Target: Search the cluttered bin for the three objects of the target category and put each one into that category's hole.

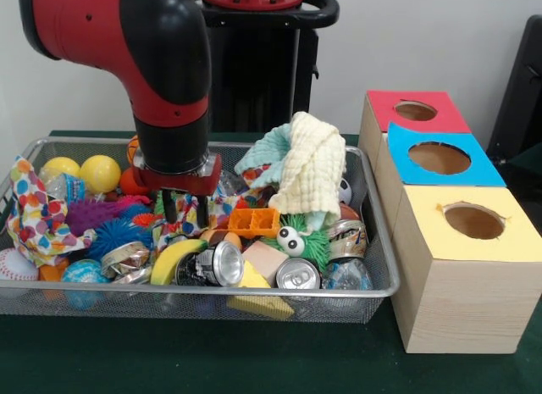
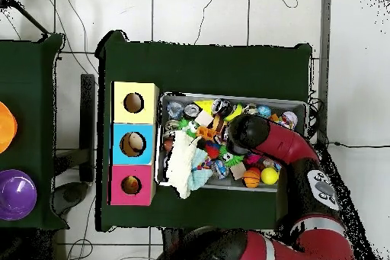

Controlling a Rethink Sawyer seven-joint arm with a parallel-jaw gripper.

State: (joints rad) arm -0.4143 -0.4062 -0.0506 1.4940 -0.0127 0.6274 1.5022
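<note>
A wire mesh bin holds a heap of toys, cans and cloths. My gripper hangs over the bin's left-middle, open, its fingertips just above a colourful patterned cloth and touching nothing that I can see. Silver cans lie at the front, beside a yellow banana. Three boxes stand to the right of the bin, with a red hole, a blue hole and a yellow hole. In the overhead view the arm covers the gripper.
A pale yellow cloth is piled high at the bin's right. Yellow balls, a baseball, spiky balls, an orange block and a green googly-eyed toy crowd the bin. A purple bowl sits on a side table.
</note>
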